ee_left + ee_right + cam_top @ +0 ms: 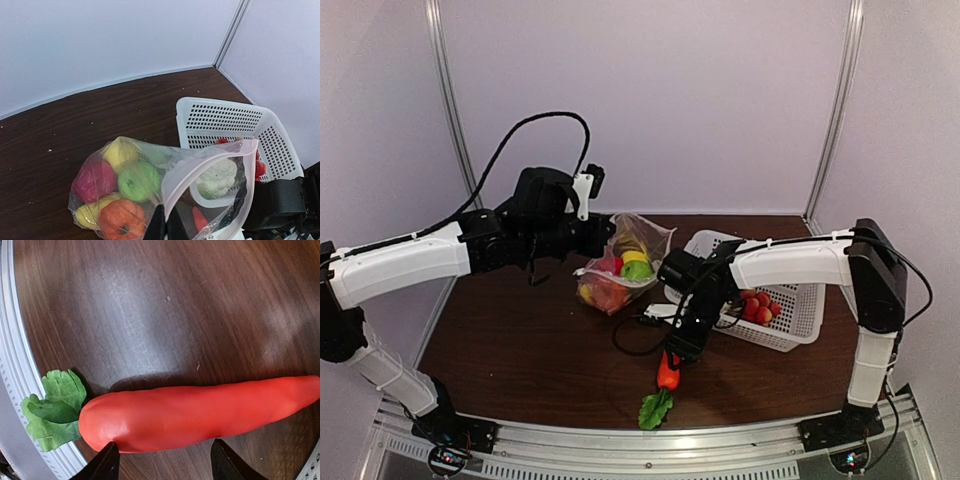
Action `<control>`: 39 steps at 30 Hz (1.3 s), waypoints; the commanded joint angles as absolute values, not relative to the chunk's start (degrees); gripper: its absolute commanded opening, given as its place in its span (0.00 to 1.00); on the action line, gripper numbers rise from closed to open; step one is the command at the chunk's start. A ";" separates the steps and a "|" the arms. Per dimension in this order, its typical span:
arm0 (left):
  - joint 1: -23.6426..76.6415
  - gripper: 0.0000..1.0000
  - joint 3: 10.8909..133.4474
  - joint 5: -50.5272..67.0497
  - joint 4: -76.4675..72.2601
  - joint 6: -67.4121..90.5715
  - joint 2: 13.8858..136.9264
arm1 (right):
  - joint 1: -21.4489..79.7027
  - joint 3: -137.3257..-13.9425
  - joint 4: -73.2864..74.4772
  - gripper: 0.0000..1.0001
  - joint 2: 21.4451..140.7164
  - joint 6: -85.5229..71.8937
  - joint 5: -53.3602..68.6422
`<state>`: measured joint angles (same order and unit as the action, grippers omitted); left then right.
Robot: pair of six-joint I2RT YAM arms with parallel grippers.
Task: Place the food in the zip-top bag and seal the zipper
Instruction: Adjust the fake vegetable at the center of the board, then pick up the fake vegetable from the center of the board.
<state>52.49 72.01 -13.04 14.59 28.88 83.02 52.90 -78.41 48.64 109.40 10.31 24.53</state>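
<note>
Your left gripper [165, 226] is pinching tight on the zip-top bag [169, 187] rim, and your right gripper [165, 461] is hanging spread open around the red carrot [200, 410], gripping nothing.

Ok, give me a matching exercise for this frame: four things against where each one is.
Things:
1. carrot
2. strawberries
3. lime
4. left gripper

Places:
a. in the basket
b. shut on the bag rim
c. on the table
d. inside the bag

Pairs: 1-c, 2-a, 3-d, 4-b
</note>
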 commanded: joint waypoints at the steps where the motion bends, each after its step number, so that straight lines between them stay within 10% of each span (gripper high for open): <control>1: 52.25 0.00 71.81 -13.02 12.48 28.92 81.21 | 52.90 -78.84 54.38 0.66 110.08 10.48 29.70; 9: 52.29 0.00 72.32 -11.43 11.98 29.00 82.26 | 51.80 -80.78 55.43 0.80 109.55 8.98 32.40; 25: 52.29 0.00 70.76 -11.38 12.13 30.68 80.75 | 52.64 -88.82 53.19 0.70 121.18 2.02 18.41; 34: 52.27 0.00 71.14 -11.96 12.51 29.83 80.48 | 55.01 -82.84 50.25 0.21 110.52 6.34 13.73; 39: 52.25 0.00 72.28 -12.75 14.19 28.33 80.46 | 55.64 -75.70 49.44 0.17 98.52 12.92 21.55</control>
<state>52.49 71.24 -11.88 14.68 29.80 81.93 54.96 -79.11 50.57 107.72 6.79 16.82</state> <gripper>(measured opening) 0.015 0.268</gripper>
